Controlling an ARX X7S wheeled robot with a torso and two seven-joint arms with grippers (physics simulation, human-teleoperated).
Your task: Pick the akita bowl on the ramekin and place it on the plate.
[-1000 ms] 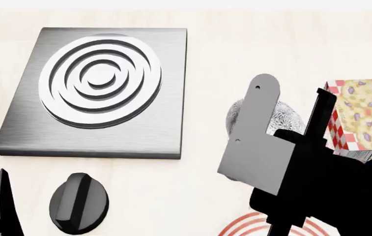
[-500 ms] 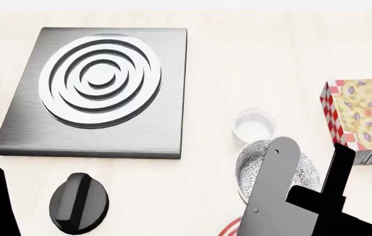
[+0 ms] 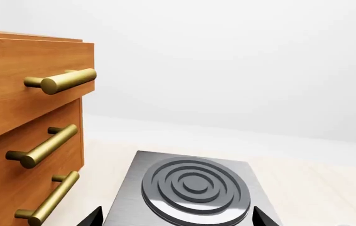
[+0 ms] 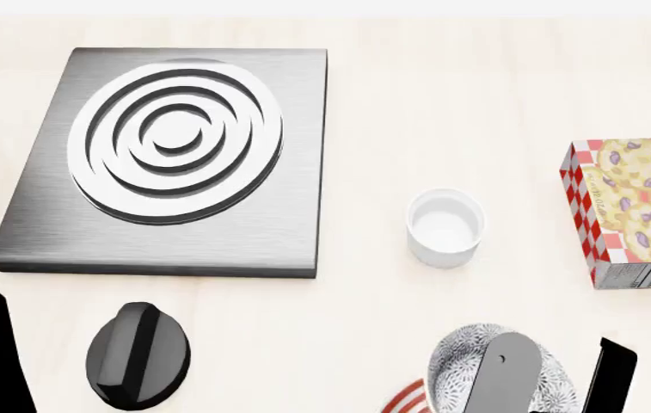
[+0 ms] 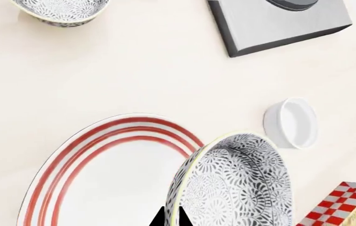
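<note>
The akita bowl (image 5: 241,186), patterned dark and white, hangs tilted over the edge of the red-ringed plate (image 5: 112,179). My right gripper (image 5: 170,218) is shut on its rim, one fingertip on each side of the wall. In the head view the akita bowl (image 4: 469,370) sits at the bottom edge behind the right gripper's grey finger (image 4: 500,379), with a sliver of the plate (image 4: 408,401) beside it. The white ramekin (image 4: 445,227) stands bare and empty on the counter, apart from the bowl. My left gripper (image 3: 176,222) is open and holds nothing.
A grey stove plate (image 4: 176,155) with rings lies at the left, with a black knob (image 4: 138,353) near it. A cookie box (image 4: 635,211) stands at the right. A look-alike bowl (image 5: 61,9) sits beyond the plate. Wooden drawers (image 3: 27,141) flank the left gripper.
My right gripper has carried the akita bowl off the ramekin and toward the plate at the near edge. The ramekin is now uncovered. The left arm has not moved.
</note>
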